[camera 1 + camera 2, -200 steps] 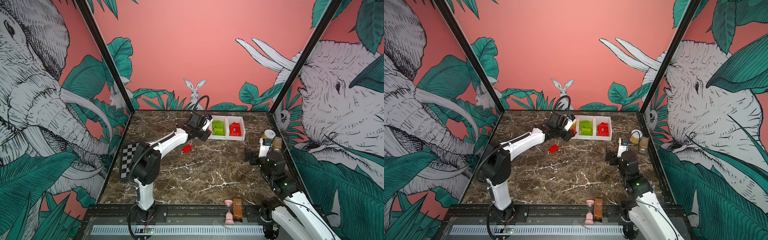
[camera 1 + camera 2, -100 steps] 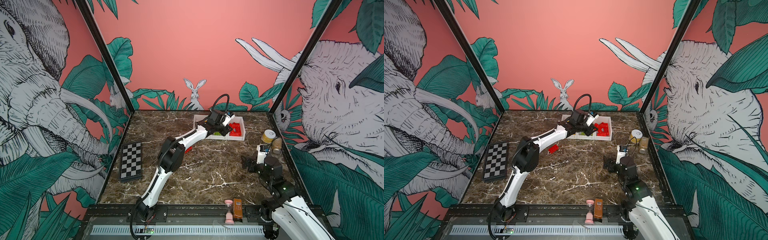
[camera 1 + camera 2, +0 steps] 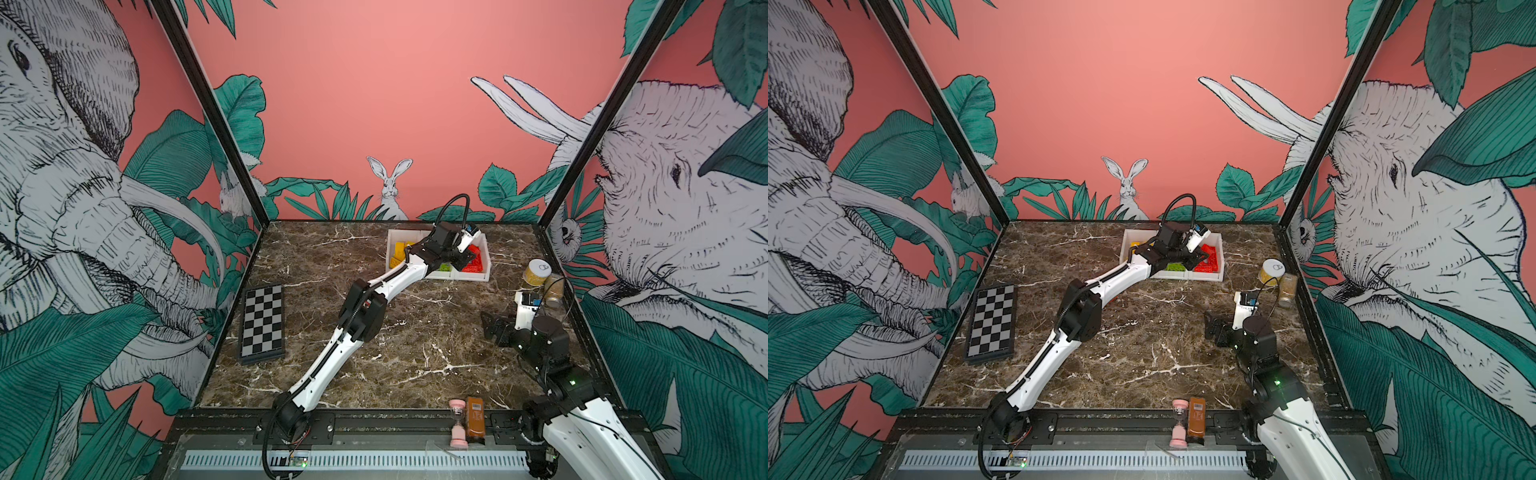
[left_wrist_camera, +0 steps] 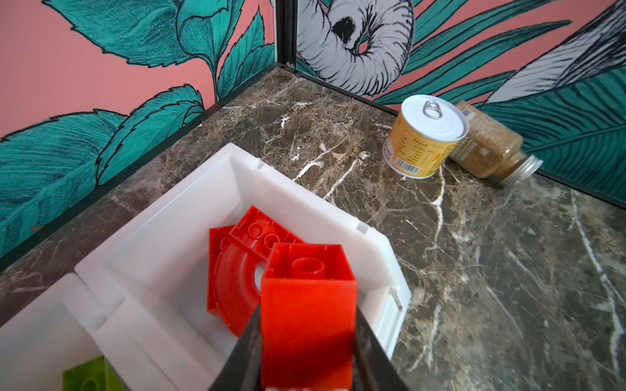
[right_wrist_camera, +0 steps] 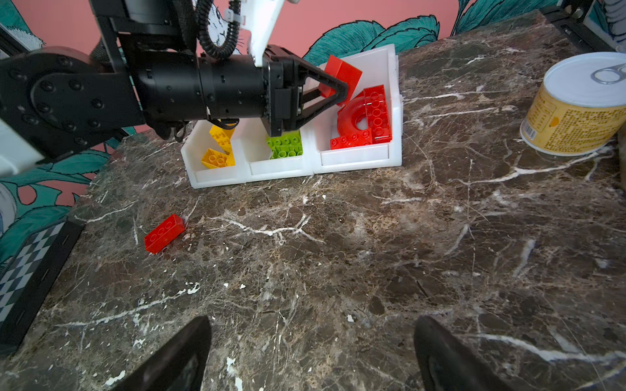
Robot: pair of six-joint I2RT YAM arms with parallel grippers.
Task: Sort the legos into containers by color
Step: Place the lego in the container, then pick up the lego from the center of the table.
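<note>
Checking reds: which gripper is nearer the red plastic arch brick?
Left. The left gripper, gripping a red plastic block, hovers just above the red arch brick; the right gripper is open, away over the marble table.

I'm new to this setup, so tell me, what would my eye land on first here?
First, the left pincer holding a red brick over the white bin that holds red pieces. Then a lone red brick on the dark marble, in front of the bins, apart from them. The right pincer hangs open low over the marble.
</note>
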